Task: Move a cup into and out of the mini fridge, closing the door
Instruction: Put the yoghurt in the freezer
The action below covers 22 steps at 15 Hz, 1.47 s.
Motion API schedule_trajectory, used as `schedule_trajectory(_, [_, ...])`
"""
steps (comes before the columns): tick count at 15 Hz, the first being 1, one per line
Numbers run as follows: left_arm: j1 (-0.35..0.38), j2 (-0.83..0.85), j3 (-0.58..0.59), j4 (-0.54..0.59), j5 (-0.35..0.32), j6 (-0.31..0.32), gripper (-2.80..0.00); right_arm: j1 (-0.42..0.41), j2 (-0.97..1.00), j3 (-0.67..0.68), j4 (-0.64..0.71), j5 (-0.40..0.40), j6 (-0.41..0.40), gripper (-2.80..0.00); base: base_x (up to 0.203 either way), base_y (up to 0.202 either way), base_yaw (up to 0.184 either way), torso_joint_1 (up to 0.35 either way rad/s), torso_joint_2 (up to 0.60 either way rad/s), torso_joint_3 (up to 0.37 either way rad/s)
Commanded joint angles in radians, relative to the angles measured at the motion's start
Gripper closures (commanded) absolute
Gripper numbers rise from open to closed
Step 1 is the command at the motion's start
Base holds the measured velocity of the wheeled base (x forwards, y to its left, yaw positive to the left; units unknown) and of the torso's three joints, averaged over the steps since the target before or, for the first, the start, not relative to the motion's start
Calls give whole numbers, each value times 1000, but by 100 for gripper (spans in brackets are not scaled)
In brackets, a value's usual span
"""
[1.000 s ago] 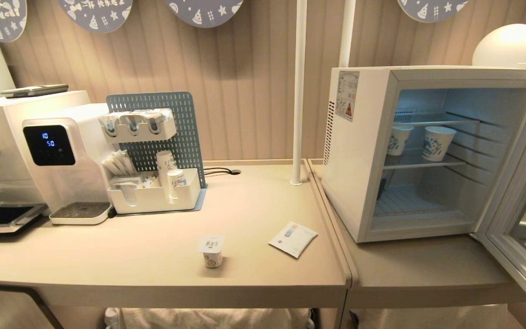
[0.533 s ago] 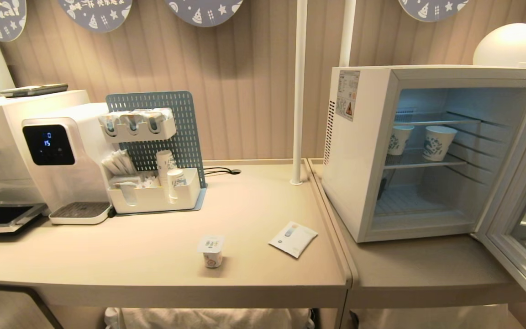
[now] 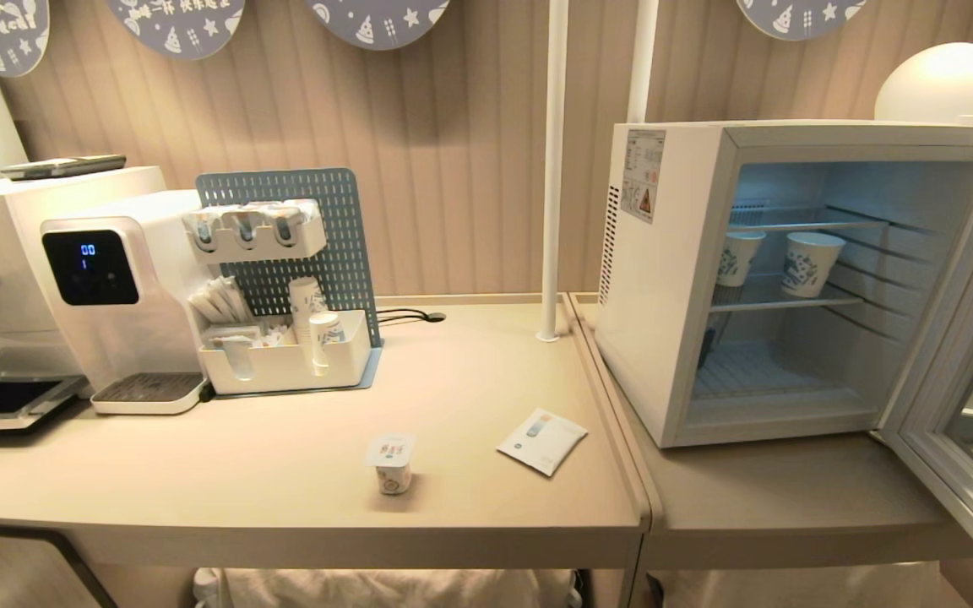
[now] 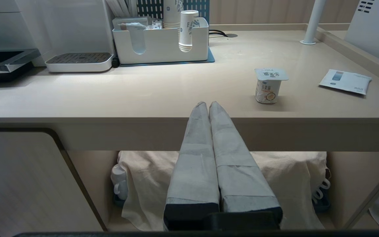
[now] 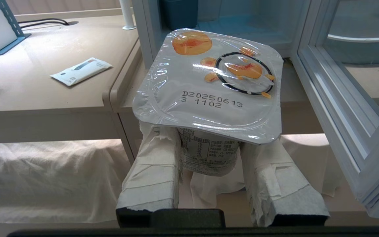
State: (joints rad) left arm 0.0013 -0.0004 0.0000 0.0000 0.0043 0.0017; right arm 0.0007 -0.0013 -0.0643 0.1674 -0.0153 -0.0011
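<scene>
One sealed white plastic yoghurt cup with a peach-printed foil lid [image 5: 209, 85] is sitting clamped between the padded fingers of our right gripper [image 5: 209, 154], below the bench edge. We are judging the task as partly done: the pale grey-green framed glass door [image 5: 341, 108] is standing swung wide just beside that gripper, still to be closed. Whether this cup is heading in or has come out, we cannot tell. Ahead of the right gripper, the boxy white mini fridge [image 3: 664, 287] is showing two patterned paper cups [image 3: 807, 263] on its middle wire shelf; its lower shelf holds a dark blue container. Our left gripper [image 4: 208, 105] is pressed fully together, holding nothing, with a second small yoghurt cup [image 4: 269, 86] standing ahead of it on the beige bench [image 4: 110, 92]. Farther beyond, a white organiser tray [image 4: 160, 44] is holding stacked paper cups.
</scene>
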Motion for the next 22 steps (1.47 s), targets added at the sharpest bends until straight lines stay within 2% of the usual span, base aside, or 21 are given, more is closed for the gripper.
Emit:
schedule_trajectory(1, [0, -1, 2, 0, 0, 0, 0, -1, 1, 0, 1, 0, 0, 0, 0, 0, 0, 0, 0, 0])
schedule_trajectory(18, [0, -1, 3, 0, 0, -3, 0, 0, 2, -9, -2, -4, 2, 0, 0, -4, 0, 0, 0, 0])
schedule_trajectory(19, [0, -1, 2, 0, 0, -3, 0, 0, 20, -56, -2, -6, 18, 0, 0, 0, 0, 0, 0, 0])
schedule_trajectory(22, [0, -1, 2, 0, 0, -3, 0, 2, 172, -292, 20, -2, 137, 0, 0, 0, 0, 0, 0, 0])
